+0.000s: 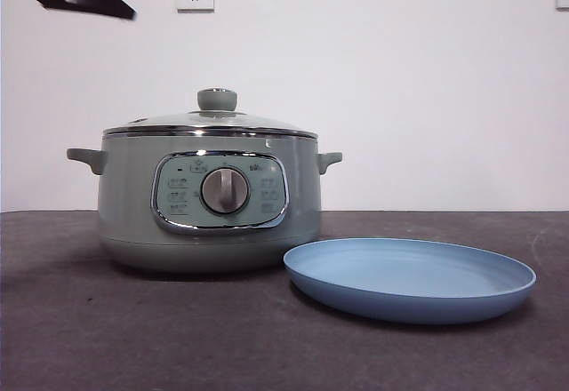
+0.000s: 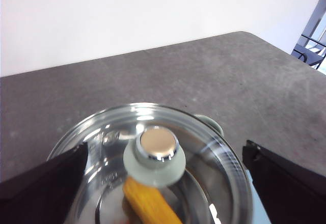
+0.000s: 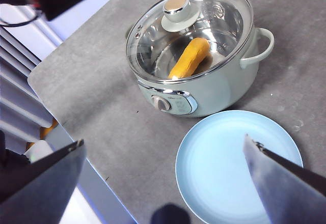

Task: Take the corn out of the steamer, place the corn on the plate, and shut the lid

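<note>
Corn (image 3: 189, 58) lay inside the steamer (image 1: 209, 200) under the closed lid (image 1: 213, 117), long axis slanting across the pot floor, which end tapered not discernible. Left gripper (image 2: 163, 183) hung above the lid's knob (image 2: 154, 155), jaws spread wide, holding and touching nothing. Right gripper (image 3: 165, 183) hovered high over the plate (image 1: 411, 277), right of the steamer, likewise wide open and empty.

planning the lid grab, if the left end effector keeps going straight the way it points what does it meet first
Most likely something beyond the steamer, passing over the lid's pale green knob, which sits lower than the open jaws of the left end effector. Depth is unclear.
</note>
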Action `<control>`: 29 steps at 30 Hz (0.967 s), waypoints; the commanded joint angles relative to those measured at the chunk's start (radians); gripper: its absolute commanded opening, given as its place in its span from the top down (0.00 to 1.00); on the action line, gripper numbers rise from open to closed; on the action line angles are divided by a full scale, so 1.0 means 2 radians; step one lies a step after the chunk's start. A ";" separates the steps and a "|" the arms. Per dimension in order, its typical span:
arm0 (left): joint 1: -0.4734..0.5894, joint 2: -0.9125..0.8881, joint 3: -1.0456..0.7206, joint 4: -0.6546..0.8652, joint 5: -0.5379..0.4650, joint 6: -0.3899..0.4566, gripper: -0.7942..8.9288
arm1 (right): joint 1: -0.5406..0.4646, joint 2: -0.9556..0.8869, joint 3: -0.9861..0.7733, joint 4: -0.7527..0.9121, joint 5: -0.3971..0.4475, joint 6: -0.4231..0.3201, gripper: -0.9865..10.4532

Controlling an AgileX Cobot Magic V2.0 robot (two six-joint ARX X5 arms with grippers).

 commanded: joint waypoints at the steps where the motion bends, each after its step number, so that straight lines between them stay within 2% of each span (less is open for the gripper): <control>1: -0.011 0.035 0.001 0.039 -0.012 0.001 0.28 | 0.001 0.000 0.002 0.002 0.000 -0.002 0.44; 8: -0.027 0.101 0.002 0.104 -0.033 0.000 0.28 | 0.001 0.000 0.002 0.002 0.000 -0.002 0.44; 16: -0.040 0.142 0.002 0.137 -0.045 0.001 0.28 | 0.001 0.000 0.002 0.002 0.002 -0.002 0.44; 29: -0.054 0.172 0.002 0.142 -0.072 0.003 0.28 | 0.001 0.000 0.002 -0.012 0.002 -0.002 0.44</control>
